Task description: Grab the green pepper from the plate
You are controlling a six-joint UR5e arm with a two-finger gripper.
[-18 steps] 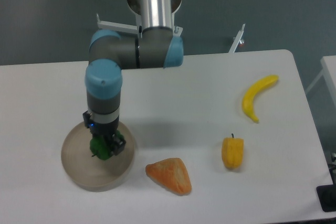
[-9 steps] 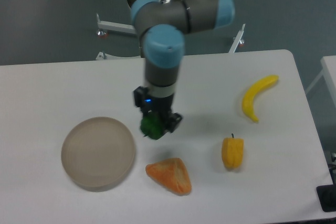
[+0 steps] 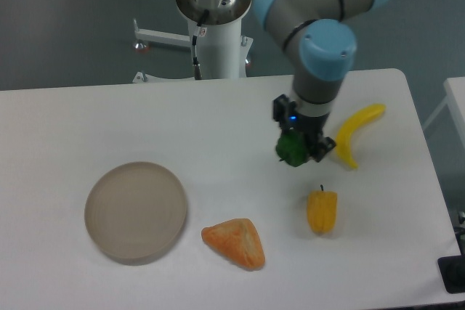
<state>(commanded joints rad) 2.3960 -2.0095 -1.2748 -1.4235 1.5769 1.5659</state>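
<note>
The green pepper (image 3: 291, 149) hangs above the table between the black fingers of my gripper (image 3: 299, 150), which is shut on it. It is right of the table's middle, above the yellow-orange pepper (image 3: 322, 210) and just left of the banana (image 3: 355, 134). The plate (image 3: 136, 211), a round beige-grey dish, sits bare at the front left, far from the gripper.
An orange wedge-shaped piece (image 3: 234, 242) lies near the front edge, right of the plate. The robot's base column (image 3: 216, 30) stands at the back middle. The table's right edge runs just past the banana.
The gripper lifted the green pepper off the plate and carried it rightward across the table, from over the plate to near the banana. The plate now lies bare.
</note>
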